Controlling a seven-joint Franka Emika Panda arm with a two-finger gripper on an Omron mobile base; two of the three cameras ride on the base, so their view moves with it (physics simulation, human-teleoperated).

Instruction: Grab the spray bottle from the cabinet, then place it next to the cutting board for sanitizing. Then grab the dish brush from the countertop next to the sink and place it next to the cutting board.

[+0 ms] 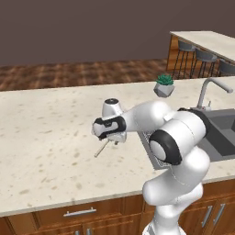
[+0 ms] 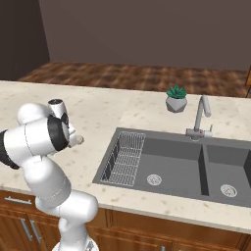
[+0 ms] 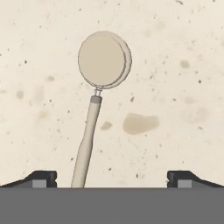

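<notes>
Gripper (image 3: 112, 178) spread | dish brush (image 3: 98, 92) round head: hand view | sink (image 2: 176, 164): base views

The light is even and soft, with no clear source. The tabletop (image 1: 46, 133) looks bright and pale with no glare, and the far wall (image 2: 147, 29) stays dim. The arm (image 1: 174, 137) has only gentle shading. All pictures are rendered, slightly soft, with no edge distortion.

The brush (image 3: 94, 109) lies flat on the counter (image 1: 46, 124), left of the sink (image 2: 171, 166). The hand (image 1: 110, 137) hangs over it. A plant (image 2: 176, 99) sits behind the sink.
</notes>
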